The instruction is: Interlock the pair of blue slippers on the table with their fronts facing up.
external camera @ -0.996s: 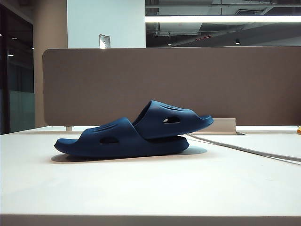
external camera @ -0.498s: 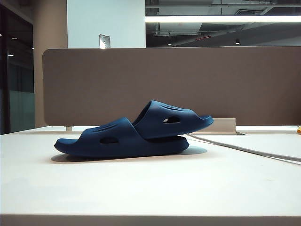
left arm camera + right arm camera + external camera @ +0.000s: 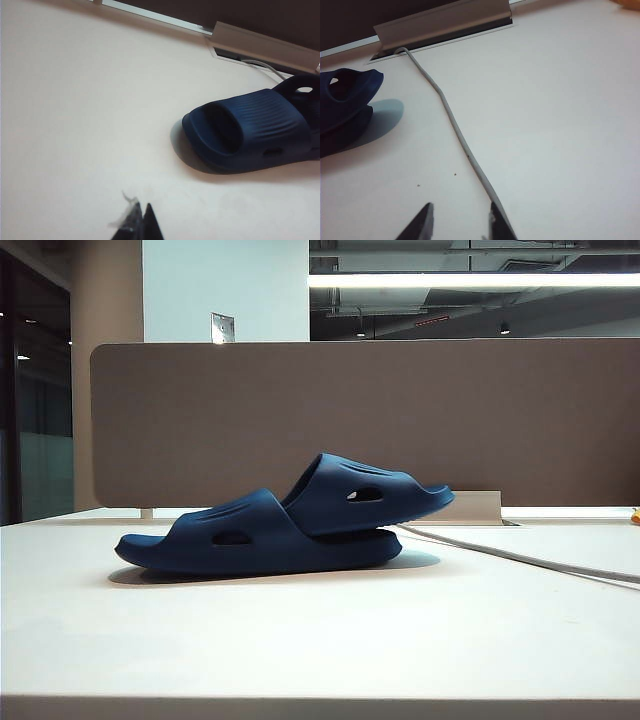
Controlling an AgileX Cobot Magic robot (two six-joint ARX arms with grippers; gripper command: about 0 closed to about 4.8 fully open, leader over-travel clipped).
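Left gripper [image 3: 142, 222] closed and empty, well short of the pair of blue slippers [image 3: 255, 132], right gripper [image 3: 457, 220] partly open, empty, beside grey cable [image 3: 455, 132], over the table [image 3: 320, 640].

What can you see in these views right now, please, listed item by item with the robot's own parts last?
pair of blue slippers: two, dark navy, interlocked on the table left of centre, one propped over the other.
table: one, off-white, under everything.
divider panel: one, brown, upright behind the table.
cable: one, grey, running across the table from a slot beside the slippers.
left gripper: one, dark, shut, above bare table, apart from the slippers.
right gripper: one, dark, fingers parted, above the cable.
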